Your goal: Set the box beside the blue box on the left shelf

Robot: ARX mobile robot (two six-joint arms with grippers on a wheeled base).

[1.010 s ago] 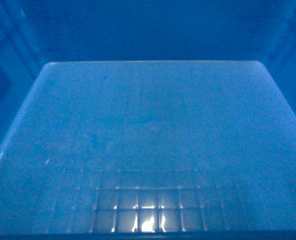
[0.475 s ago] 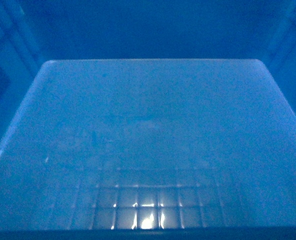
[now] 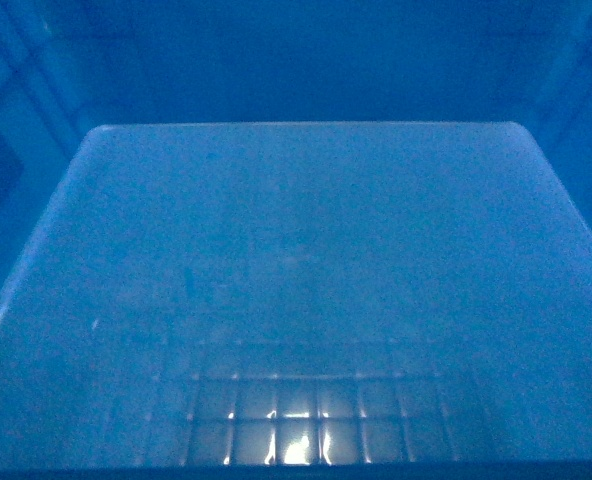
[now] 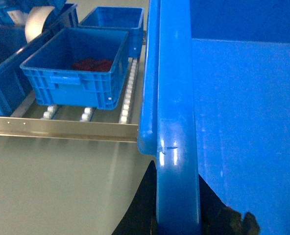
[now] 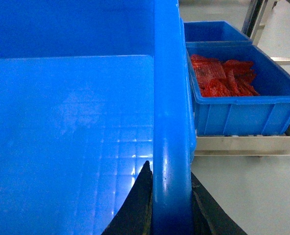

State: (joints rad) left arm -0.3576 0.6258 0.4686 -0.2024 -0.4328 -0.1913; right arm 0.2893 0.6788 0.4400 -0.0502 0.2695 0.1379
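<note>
- Blue plastic fills our head camera: the box (image 3: 296,280) hangs between both arms, its grid floor facing us.
- Our left gripper (image 4: 177,215) is clamped over the box's left rim, and our right gripper (image 5: 170,205) over the right rim.
- The roller shelf (image 4: 61,127) with its blue crate (image 4: 76,73) lies ahead and to the left, well apart, so we judge the box must travel leftward.

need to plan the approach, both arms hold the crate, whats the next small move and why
Probably keep carrying the box forward toward the left shelf. The left pincer and right pincer each clamp a rim, and the blue box already on the rollers lies ahead, open rollers beside it.
</note>
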